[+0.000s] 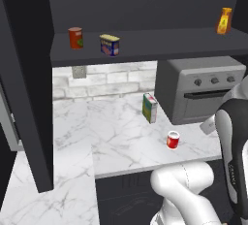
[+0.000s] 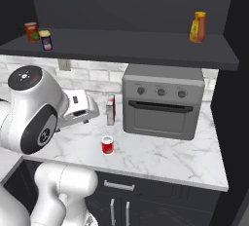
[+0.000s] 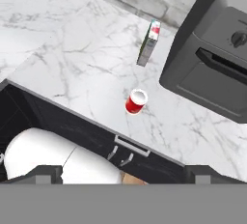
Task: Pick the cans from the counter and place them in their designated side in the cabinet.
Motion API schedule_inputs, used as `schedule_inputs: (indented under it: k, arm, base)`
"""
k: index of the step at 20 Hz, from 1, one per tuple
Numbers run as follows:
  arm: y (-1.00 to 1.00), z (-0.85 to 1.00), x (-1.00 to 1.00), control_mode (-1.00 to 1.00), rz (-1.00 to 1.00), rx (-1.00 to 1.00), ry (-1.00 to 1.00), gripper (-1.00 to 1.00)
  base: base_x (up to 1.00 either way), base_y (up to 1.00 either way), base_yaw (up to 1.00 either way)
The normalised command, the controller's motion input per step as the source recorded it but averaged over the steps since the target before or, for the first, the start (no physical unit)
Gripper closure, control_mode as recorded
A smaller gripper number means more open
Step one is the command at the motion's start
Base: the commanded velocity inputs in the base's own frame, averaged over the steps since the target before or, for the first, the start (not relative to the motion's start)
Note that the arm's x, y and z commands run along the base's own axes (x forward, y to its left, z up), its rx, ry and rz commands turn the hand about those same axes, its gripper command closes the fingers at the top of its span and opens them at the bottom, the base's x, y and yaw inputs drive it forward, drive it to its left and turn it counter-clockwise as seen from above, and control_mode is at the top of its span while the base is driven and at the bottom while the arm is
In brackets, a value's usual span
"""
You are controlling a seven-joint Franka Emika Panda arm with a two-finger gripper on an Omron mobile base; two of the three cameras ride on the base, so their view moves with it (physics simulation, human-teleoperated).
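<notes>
The short red can [image 1: 173, 139] [image 2: 107, 145] [image 3: 136, 101] with a white top stands upright on the white marble counter [image 1: 121, 136] near its front edge. The boxy tin [image 1: 109, 44] [image 2: 46, 40] with a yellow top and blue label stands on the left part of the dark cabinet's shelf [image 1: 155, 44]. My gripper [image 3: 123, 174] hangs well above the counter and looks down at the red can. Its tips stand wide apart, open, with nothing between them. The hand [image 2: 80, 107] shows left of the can in the right base view.
An orange-red can [image 1: 75, 38] stands on the shelf left of the tin, and an orange bottle [image 1: 224, 21] at its right end. A green-and-white carton [image 1: 149, 107] stands behind the red can. A grey oven [image 1: 201, 90] fills the counter's right side.
</notes>
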Motion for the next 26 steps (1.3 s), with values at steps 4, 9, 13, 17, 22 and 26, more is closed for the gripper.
schedule_inputs:
  k: [4,9,13,17,22,26]
  arm:
    - [0.0,-0.03,0.08,-1.0,-0.04,0.04,0.0,-1.0]
    - [0.0,-0.02,0.06,-1.0,-0.06,0.04,0.0,-1.0]
    - [0.0,-0.03,0.01,-1.0,-0.05,0.01,0.0,-1.0]
    - [0.0,-0.1,0.0,-1.0,-0.05,0.0,0.0,-1.0]
    - [0.01,-0.14,0.02,-1.0,-0.05,0.0,0.0,-1.0]
    - [0.01,-0.11,0.07,-1.0,-0.03,0.0,0.0,-1.0]
  base:
    - [0.0,0.0,0.0]
    - [0.0,0.0,0.0]
    - [0.0,0.0,0.0]
    - [0.0,0.0,0.0]
    - [0.0,0.0,0.0]
    - [0.0,0.0,0.0]
